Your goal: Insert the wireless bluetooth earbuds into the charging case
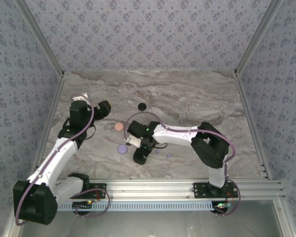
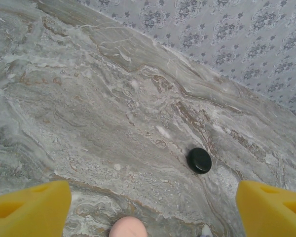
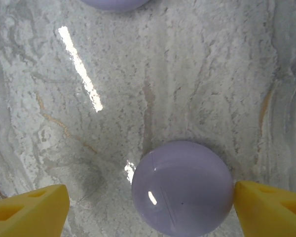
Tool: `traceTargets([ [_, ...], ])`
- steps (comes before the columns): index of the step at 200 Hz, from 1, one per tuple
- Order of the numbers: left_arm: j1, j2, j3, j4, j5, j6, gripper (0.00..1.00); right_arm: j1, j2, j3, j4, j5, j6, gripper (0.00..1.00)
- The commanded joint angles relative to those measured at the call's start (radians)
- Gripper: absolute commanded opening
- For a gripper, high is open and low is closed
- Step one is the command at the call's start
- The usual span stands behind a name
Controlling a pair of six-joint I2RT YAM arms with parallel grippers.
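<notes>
We are seeing the lilac case (image 3: 182, 190) lying on the worktop (image 3: 197, 74) between the spread, released fingers of the right tool (image 3: 150, 210), crowding the finger at the picture's right; being round, it is offering no long axis. What we are taking for earbuds (image 1: 156, 152), lilac specks too small to be sure of, are lying just right of that tool from above, so the right arm is sitting nearer than the left tool (image 2: 153, 200), which is hanging released near a black disc (image 2: 199, 160). We are reading no writing anywhere.
</notes>
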Motion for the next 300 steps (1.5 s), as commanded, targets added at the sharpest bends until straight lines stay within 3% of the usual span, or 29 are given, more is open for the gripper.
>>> traceTargets([
  [1,0.006,-0.013,-0.009,0.001,-0.017,-0.002,0.86,0.007,-0.015,0.000,-0.051,-0.028,0.004,0.86],
  [100,0.006,-0.004,-0.003,0.007,-0.016,-0.003,0.87,0.022,-0.035,-0.016,-0.101,-0.121,0.016,0.71],
  [156,0.006,0.002,0.000,0.009,-0.014,-0.001,0.87,0.032,-0.060,-0.019,-0.108,-0.249,-0.011,0.59],
  [187,0.006,-0.003,0.003,-0.002,-0.017,0.006,0.87,0.025,-0.111,-0.025,-0.123,-0.189,-0.050,0.59],
  [211,0.006,-0.018,0.002,-0.013,-0.025,0.012,0.87,0.018,-0.145,-0.024,-0.104,-0.068,-0.084,0.65],
  [232,0.007,-0.035,-0.004,-0.025,-0.040,0.019,0.87,0.033,-0.136,-0.008,-0.087,0.018,-0.131,0.79],
  [300,0.029,-0.092,-0.029,-0.056,-0.054,0.024,0.88,0.110,0.016,0.097,-0.079,0.056,-0.172,0.95],
])
